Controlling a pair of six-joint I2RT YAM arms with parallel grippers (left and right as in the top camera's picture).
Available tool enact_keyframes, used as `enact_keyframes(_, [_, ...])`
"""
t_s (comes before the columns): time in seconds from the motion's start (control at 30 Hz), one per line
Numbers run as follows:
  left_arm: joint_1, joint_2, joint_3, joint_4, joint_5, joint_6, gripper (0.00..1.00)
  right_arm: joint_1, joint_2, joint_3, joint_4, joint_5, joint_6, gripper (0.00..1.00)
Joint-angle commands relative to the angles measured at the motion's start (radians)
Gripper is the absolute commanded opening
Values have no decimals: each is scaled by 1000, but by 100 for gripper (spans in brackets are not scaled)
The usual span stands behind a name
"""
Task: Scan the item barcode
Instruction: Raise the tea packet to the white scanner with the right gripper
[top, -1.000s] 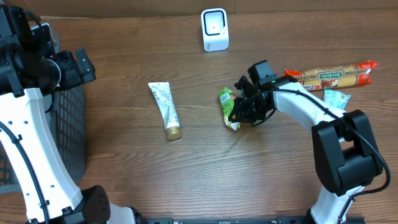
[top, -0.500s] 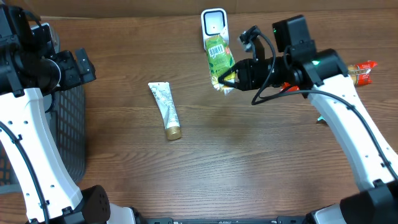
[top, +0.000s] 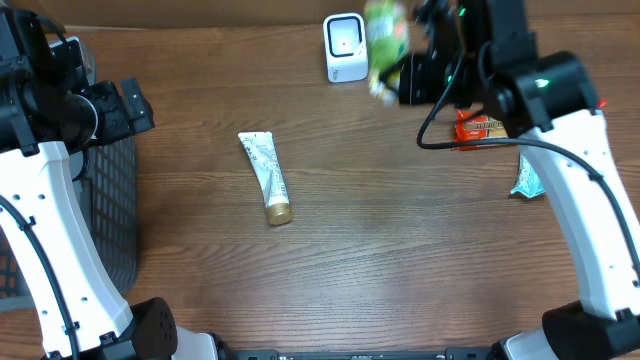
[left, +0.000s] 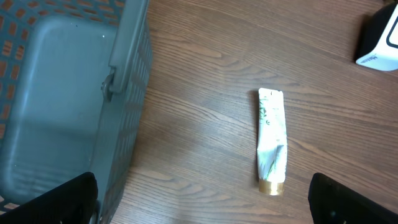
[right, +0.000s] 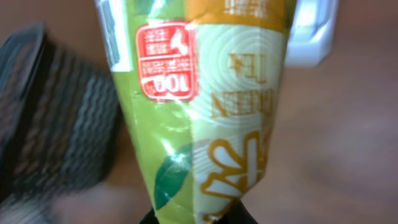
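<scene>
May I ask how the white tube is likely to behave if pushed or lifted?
The tube looks dented near its gold cap, so it probably squashes under a firm pinch. Its flat crimped end should stop it rolling; a push would likely slide it.

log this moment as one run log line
right gripper: shut on green packet, held up near scanner | left gripper: open, over basket rim | tube: flat on table
</scene>
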Motion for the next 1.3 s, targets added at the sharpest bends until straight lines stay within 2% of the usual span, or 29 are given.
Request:
enact_keyframes(0.0, [0,2,15,2,0,22,100,75,10,108,54,414,-102,4])
enact_keyframes(0.1, [0,2,15,2,0,22,100,140,61,108,103,667,-204,4])
enact_keyframes(0.27, [0,2,15,2,0,22,100,187,219,108,206,932,-324,4])
enact_keyframes(0.37, [0,2,15,2,0,22,100,187,333,108,325,1060,-520,4])
enact_keyframes(0.53, [0,2,15,2,0,22,100,187,466,108,541,1104,-858,4])
enact_keyframes(0.67, [0,2,15,2,0,22,100,186,541,108,718,1104,-1032,4])
enact_keyframes(0.87, [0,2,15,2,0,22,100,182,645,108,871,1104,-1154,4])
enact_keyframes(1.1, [0,2,15,2,0,22,100,146,787,107,1102,1239,-1184,4])
enact_keyframes(1.27, [0,2,15,2,0,22,100,124,846,107,1185,1272,-1195,4])
